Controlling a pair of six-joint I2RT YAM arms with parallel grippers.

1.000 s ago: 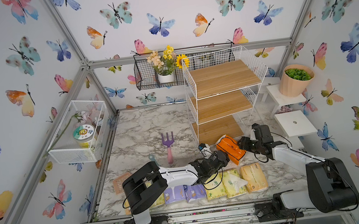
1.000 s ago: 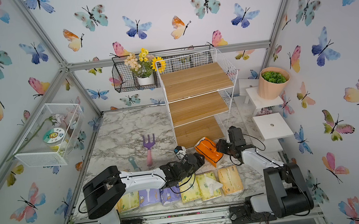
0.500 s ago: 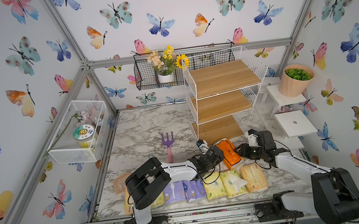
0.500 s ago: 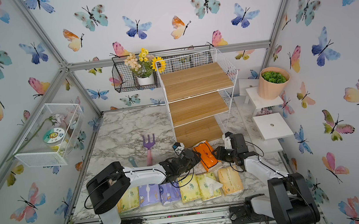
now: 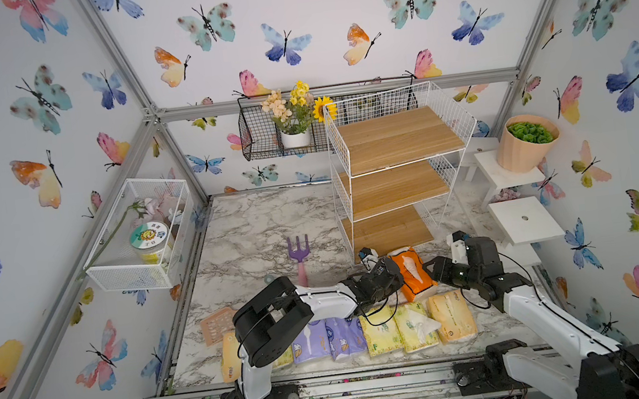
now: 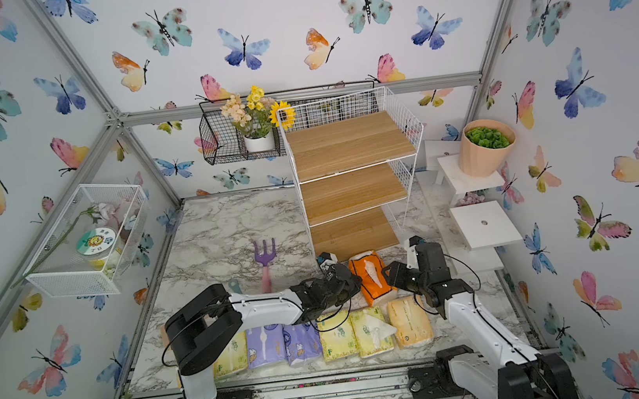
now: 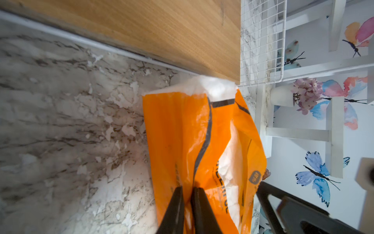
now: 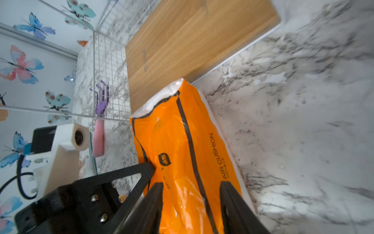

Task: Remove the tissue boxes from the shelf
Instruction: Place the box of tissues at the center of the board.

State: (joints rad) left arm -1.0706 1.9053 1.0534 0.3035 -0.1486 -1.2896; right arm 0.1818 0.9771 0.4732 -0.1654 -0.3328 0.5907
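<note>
While the left gripper is clenched on a pinch of wrapper midway along the left side of the bright orange tissue pack, the right gripper straddles that pack from the opposite side. Whether its fingers actually squeeze it, I cannot tell. To my eye it takes both arms because the pack is soft and a lone pinch of film might slip. The pack lies on the marble tabletop, its far end right at the front edge of the bottom board of the shelf, seemingly off the wood. All three boards look bare. The other packs sit in a row along the table's near edge.
</note>
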